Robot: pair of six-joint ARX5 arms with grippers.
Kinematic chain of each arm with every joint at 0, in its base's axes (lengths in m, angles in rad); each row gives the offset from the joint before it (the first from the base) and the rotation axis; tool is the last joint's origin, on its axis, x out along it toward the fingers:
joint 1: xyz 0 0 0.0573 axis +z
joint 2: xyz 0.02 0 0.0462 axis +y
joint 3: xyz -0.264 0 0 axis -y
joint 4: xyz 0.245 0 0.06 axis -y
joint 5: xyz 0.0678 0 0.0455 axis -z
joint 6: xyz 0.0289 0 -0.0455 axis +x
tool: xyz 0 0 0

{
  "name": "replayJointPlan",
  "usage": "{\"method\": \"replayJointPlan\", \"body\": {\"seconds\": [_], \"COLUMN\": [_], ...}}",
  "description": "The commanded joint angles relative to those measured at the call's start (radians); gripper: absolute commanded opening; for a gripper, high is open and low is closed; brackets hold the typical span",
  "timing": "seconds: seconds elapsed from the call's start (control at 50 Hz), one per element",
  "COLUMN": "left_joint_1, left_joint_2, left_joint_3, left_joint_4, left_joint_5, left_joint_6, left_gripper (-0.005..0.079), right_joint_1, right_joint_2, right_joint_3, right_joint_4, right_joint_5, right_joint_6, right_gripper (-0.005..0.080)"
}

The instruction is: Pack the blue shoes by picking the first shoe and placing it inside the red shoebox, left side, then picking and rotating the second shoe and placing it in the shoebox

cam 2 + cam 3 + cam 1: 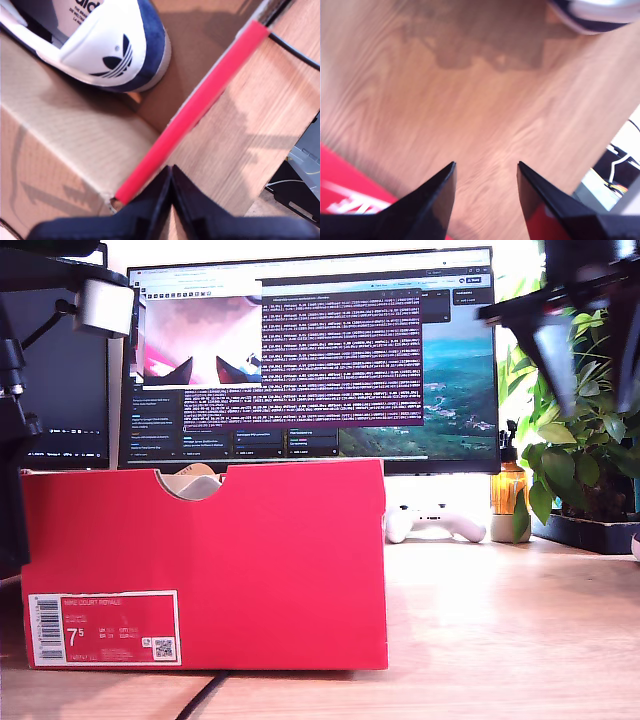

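The red shoebox (pixel 250 560) stands at the exterior view's left, its white size label facing the camera. One blue shoe (pixel 115 45) lies inside the box, its white heel tab with a dark trefoil showing. My first gripper (pixel 171 172) is shut on nothing and hovers over the box's red rim (pixel 200 105), clear of that shoe. My second gripper (pixel 486 167) is open and empty above bare wood; it hangs high at the exterior view's right (pixel 594 400). The toe of a second shoe (pixel 595 15), with a white sole, lies on the table beyond its fingers.
A wide monitor (pixel 310 360) stands behind the box, with a white game controller (pixel 435 523) and potted plants (pixel 575 450) at the exterior view's right. A black cable (pixel 205 698) runs under the box. A red surface with white marks (pixel 340 195) lies beside my second gripper.
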Motion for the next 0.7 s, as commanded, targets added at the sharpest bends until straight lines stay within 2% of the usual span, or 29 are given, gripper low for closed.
{"method": "replayJointPlan", "body": {"seconds": [0.0,0.68], "left_joint_1": [-0.002,-0.002], "left_joint_2": [0.016,0.016], "left_joint_3": [-0.007,-0.006], "left_joint_4": [0.006,0.006], "left_joint_5": [0.001,0.001], "left_joint_6": [0.001,0.001], "left_gripper": [-0.0019,-0.0019], "right_joint_1": [-0.019,-0.277], "right_joint_2": [-0.017,-0.187], "right_joint_3": [-0.042,-0.231], "right_joint_4": [0.0,0.0], "right_joint_5": [-0.001,0.003], "right_joint_6": [0.019,0.013], "right_gripper": [0.0355,0.0355]}}
